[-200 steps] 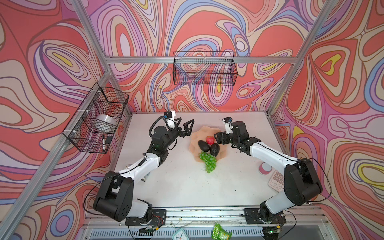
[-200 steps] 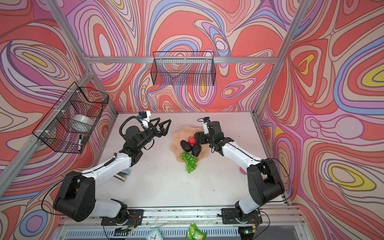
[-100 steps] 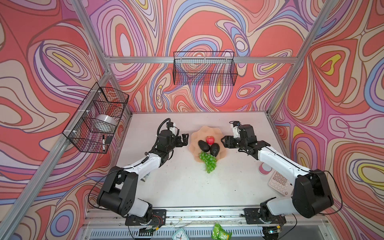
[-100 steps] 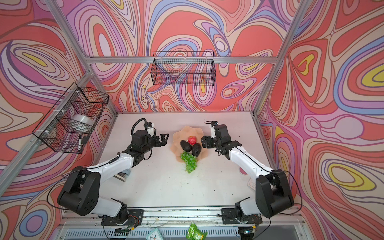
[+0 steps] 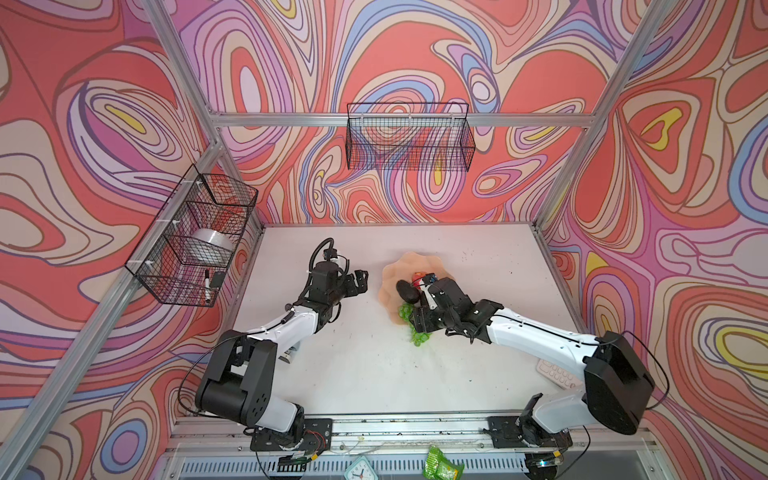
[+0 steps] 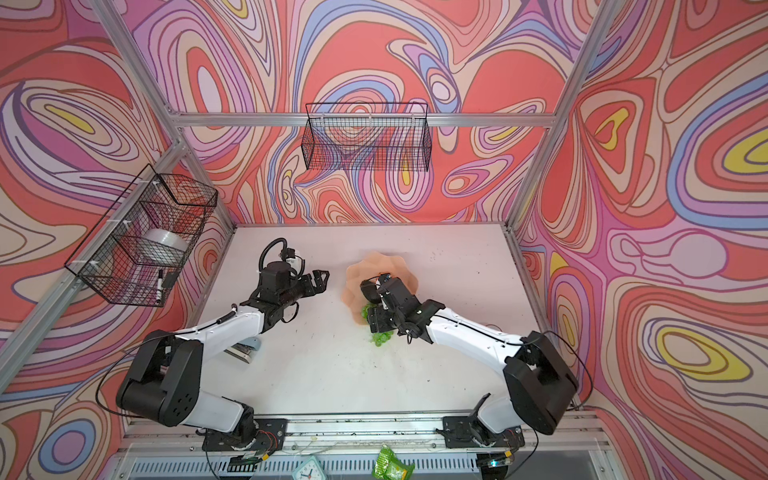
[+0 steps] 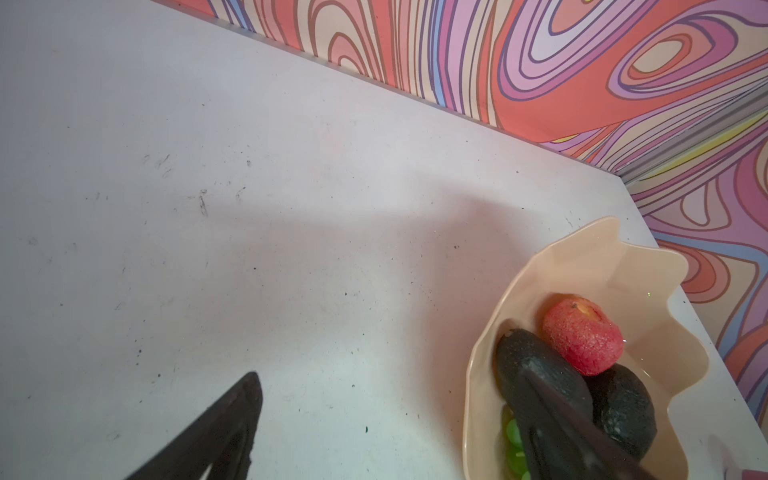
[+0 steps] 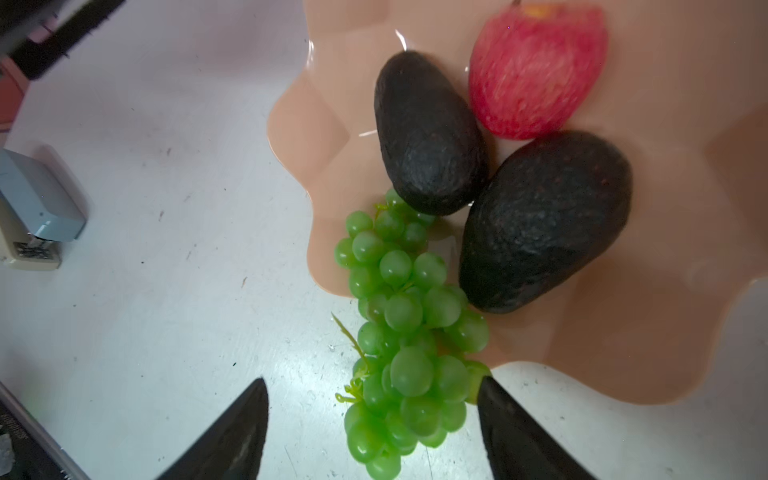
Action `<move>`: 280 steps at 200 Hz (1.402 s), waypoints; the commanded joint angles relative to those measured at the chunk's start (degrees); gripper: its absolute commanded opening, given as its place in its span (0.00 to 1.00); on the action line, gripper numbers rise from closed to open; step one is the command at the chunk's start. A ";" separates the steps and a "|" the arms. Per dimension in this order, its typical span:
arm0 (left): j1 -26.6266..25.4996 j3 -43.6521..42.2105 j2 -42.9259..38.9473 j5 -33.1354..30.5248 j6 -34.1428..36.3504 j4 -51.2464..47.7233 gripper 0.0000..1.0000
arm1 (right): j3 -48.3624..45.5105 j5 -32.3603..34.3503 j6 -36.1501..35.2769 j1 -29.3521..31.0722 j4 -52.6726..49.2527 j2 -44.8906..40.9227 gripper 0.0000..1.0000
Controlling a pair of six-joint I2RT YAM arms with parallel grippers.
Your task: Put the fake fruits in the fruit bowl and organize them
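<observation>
Bright, even overhead light fills both top views, with only faint soft shadows on the white table [image 5: 374, 374]; the patterned walls [image 5: 415, 62] stay sharp to the edges. In the left wrist view a broad diffuse shadow crosses the tabletop and the near fingers [image 7: 216, 436] are blurred. In the right wrist view glare whitens the tabletop beside the grapes [image 8: 407, 332], small highlights glint on the fruit bowl [image 8: 623, 353], and the red fruit [image 8: 536, 70] looks smeared.
</observation>
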 commanded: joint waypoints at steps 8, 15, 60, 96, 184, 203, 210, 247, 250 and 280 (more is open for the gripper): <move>0.82 -1.43 -2.57 -0.56 -0.42 -1.50 0.95 | 0.06 4.38 4.07 1.21 1.02 3.89 0.82; 0.92 -1.53 -2.88 -0.56 -0.23 -1.71 0.95 | 0.13 5.14 4.27 1.18 1.47 4.74 0.82; 1.11 -2.16 -4.50 0.02 0.74 -2.51 0.95 | 2.62 7.96 3.62 1.17 2.57 10.79 0.79; 1.29 -2.60 -5.56 -0.15 1.25 -2.95 0.96 | 2.86 8.12 3.84 1.16 3.59 11.83 0.52; 1.68 -2.75 -7.32 -0.13 1.72 -3.65 0.96 | 10.94 2.94 1.38 0.57 -0.79 3.34 0.28; 1.77 -2.95 -7.67 -0.11 1.82 -3.74 0.96 | 12.62 0.74 1.18 -0.94 -1.06 2.08 0.28; 1.73 -3.04 -7.77 -0.06 1.81 -3.79 0.96 | 13.13 -0.19 0.90 -1.62 -0.99 1.77 0.27; 1.81 -3.35 -8.39 -0.27 2.04 -3.92 0.96 | 17.13 -2.30 -2.81 -5.44 -0.03 2.41 0.27; 1.83 -3.38 -8.40 -0.33 2.05 -3.92 0.96 | 17.40 -2.48 -3.05 -5.84 0.25 2.54 0.27; 1.90 -3.54 -8.74 -0.72 2.08 -4.09 0.96 | 19.54 -5.94 -6.75 -9.78 4.63 5.05 0.27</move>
